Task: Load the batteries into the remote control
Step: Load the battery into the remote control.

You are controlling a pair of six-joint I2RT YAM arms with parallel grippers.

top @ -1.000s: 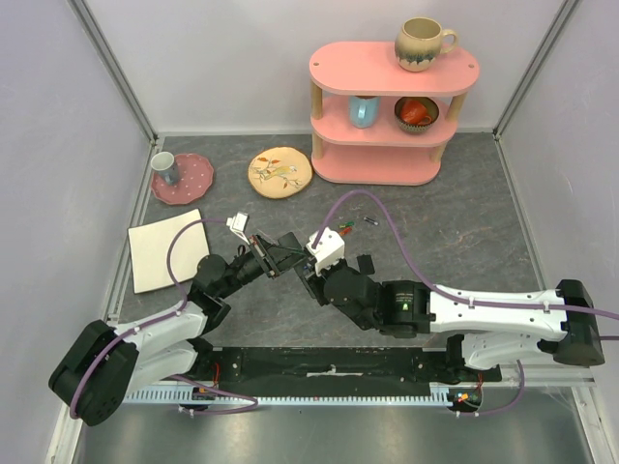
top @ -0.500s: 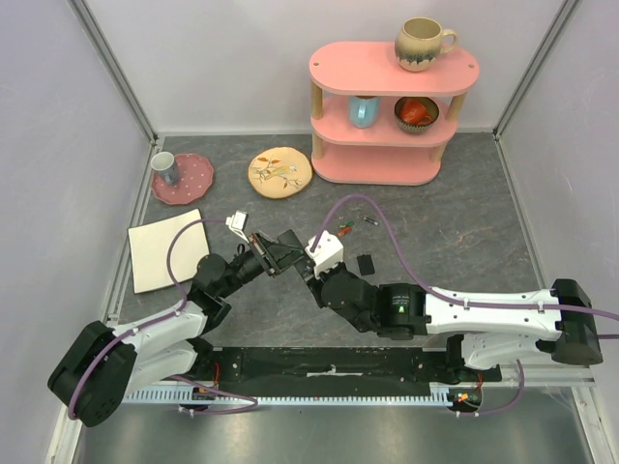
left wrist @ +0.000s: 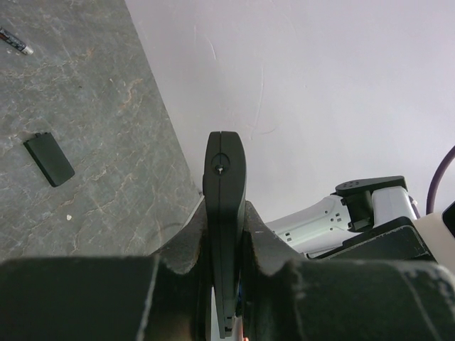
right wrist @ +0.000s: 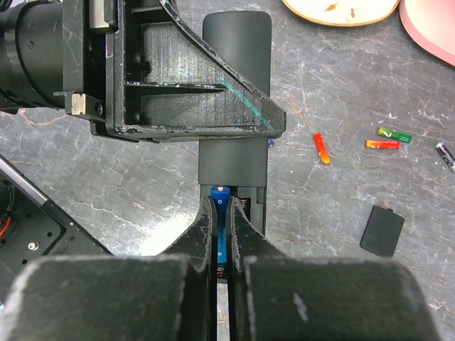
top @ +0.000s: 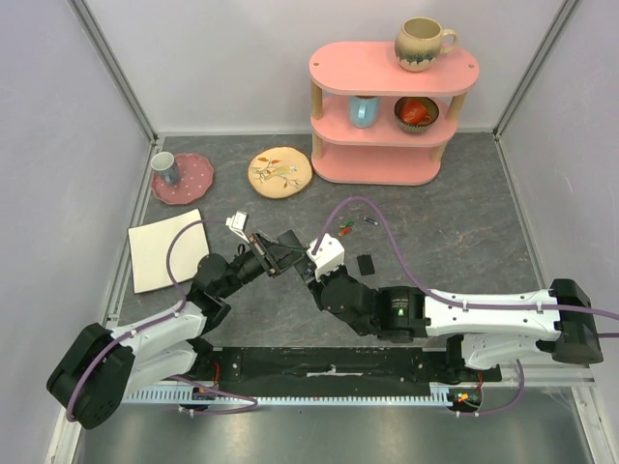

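My left gripper (top: 276,253) is shut on the remote control (left wrist: 225,177), a slim black bar held edge-on above the table. In the right wrist view the remote control (right wrist: 236,71) points away, and its open battery bay (right wrist: 249,202) faces my right gripper (right wrist: 222,207). That gripper is shut on a blue battery (right wrist: 220,195) whose tip sits at the bay's mouth. Loose batteries lie on the table: an orange-red one (right wrist: 321,148), a green-red one (right wrist: 393,133), an orange one (right wrist: 382,144) and a dark one (right wrist: 446,154).
The small black battery cover (top: 365,263) lies on the table right of the grippers and shows in the right wrist view (right wrist: 382,230). A white square plate (top: 166,247) lies at the left. A pink shelf (top: 392,116) with mugs and two plates stand at the back.
My right arm has moved slightly down with the blue battery, uncovering more of the battery cover. The left gripper and remote have stayed put.
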